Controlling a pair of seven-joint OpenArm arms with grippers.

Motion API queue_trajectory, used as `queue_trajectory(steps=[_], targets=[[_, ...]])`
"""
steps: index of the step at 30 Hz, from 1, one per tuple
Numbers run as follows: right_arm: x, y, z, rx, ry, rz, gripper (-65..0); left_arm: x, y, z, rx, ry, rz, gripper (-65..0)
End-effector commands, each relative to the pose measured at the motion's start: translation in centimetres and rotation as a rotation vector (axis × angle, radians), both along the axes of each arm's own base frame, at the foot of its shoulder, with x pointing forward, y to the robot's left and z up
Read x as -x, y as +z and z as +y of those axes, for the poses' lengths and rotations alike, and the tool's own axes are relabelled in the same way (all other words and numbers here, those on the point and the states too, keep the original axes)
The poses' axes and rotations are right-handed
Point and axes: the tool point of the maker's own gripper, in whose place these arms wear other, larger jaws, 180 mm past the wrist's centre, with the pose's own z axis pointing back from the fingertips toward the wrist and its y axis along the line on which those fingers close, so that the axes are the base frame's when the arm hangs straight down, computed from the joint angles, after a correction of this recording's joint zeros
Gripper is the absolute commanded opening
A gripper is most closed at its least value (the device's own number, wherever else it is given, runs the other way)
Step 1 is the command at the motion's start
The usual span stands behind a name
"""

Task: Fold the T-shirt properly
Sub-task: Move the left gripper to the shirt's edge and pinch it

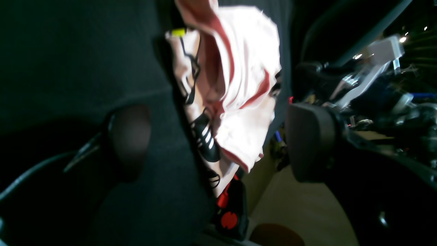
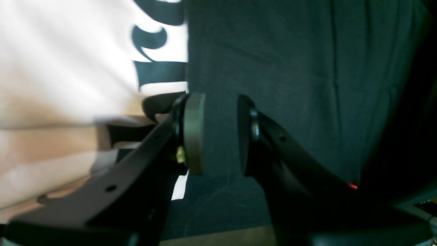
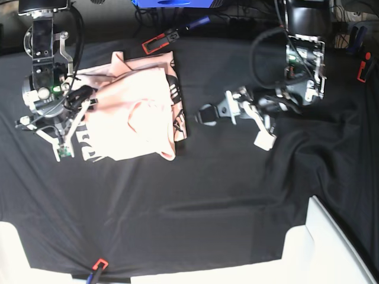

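The pale pink T-shirt (image 3: 133, 112) lies bunched and partly folded on the black table cloth (image 3: 207, 195) at the left, black lettering showing along its right and lower-left edges. My left gripper (image 3: 216, 118) hovers just right of the shirt, apart from it. In the left wrist view the left gripper (image 1: 218, 136) stands wide open with nothing held, and the crumpled T-shirt (image 1: 239, 85) is ahead of it. My right gripper (image 3: 71, 127) is at the shirt's left edge. Seen from the right wrist, the right gripper (image 2: 220, 135) is slightly open over bare cloth, the T-shirt (image 2: 68, 68) beside its left finger.
Red-and-black clamps sit at the cloth's edges: at the back (image 3: 157, 42), the front left (image 3: 98, 264) and the far right (image 3: 362, 66). One clamp (image 1: 230, 212) shows beyond the shirt. A white block (image 3: 331, 248) stands at the front right. Folds ridge the cloth at right.
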Motion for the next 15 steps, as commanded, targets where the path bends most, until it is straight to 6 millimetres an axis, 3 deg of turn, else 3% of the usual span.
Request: queue_trajectory(steps=[1,8,15], targets=[[-1.0,1.0,-0.2,0.007,0.004,-0.046,-49.6,-0.7,0.9,-0.4,0.017,-0.002,-0.033,-4.5],[-0.9,0.9,0.0,0.005,0.009,-0.045,-49.8,-0.2,-0.2,-3.4,0.087,0.007,0.021,-4.5],[-0.9,0.9,0.0,0.005,0.007,-0.044,-49.8,-0.5,-2.7,-4.4,0.130,0.051,0.120,-4.5]])
